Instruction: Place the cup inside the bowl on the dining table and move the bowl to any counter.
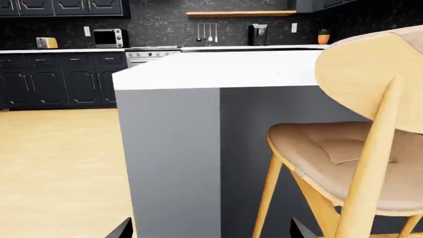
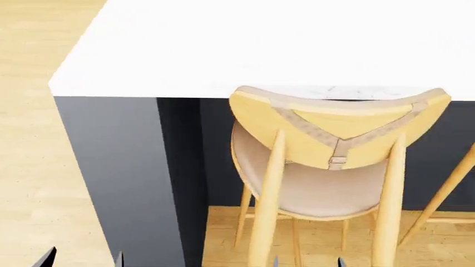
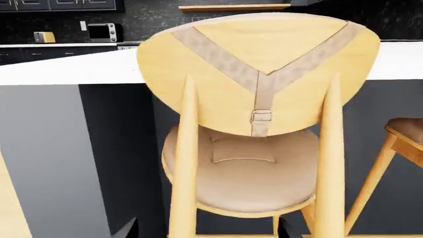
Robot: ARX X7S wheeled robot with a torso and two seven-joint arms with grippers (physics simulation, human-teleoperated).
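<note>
Facing the dining table (image 2: 245,44) from the head camera: white top bare in the part shown, dark base beneath, and a wooden chair (image 2: 334,139) with a tan cushion pushed up against its near edge; a second chair leg (image 2: 445,189) stands just beside that chair. Dark tips of the left gripper (image 2: 82,259) and right gripper (image 2: 308,261) poke in at the frame's lower edge, each pair set apart with a gap between. Left wrist camera: the table's corner (image 1: 165,79) with grey side panel, the chair's seat (image 1: 343,153) tucked beside it, and beyond the table a counter (image 1: 59,50) on dark cabinets carrying a toaster (image 1: 46,42) and a microwave (image 1: 108,37); fingertips (image 1: 122,229) apart. Right wrist camera: chair back (image 3: 258,69) with tan straps and buckle, directly before the table edge (image 3: 66,67); fingertips (image 3: 126,229) apart. Cup and bowl: not visible in any view.
</note>
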